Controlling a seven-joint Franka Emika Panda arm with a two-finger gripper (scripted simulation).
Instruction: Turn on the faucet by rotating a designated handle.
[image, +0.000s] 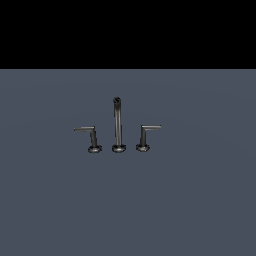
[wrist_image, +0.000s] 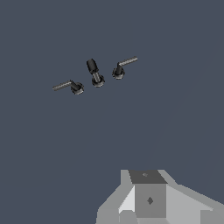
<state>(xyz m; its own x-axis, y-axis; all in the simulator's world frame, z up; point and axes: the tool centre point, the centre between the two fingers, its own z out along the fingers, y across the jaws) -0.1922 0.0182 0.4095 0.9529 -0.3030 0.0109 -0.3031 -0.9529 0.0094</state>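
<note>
1. The floor is a plain grey-blue surface that fills the lower part of the exterior view, under a black band, and bears the whole set.
2. My gripper shows only in the wrist view, as light grey blocky casing with a darker square face. The fingertips are out of frame, so I cannot tell whether it is spread or closed. It is well apart from the set and touches nothing.
3. The faucet stands near the centre of the floor: a tall thin upright spout on a round base, between two short L-shaped levers.
4. The designated handle sits just beside the spout on the exterior view's right, its thin arm pointing right, away from the spout.
5. The other handle mirrors it on the exterior view's left, arm pointing left
</note>
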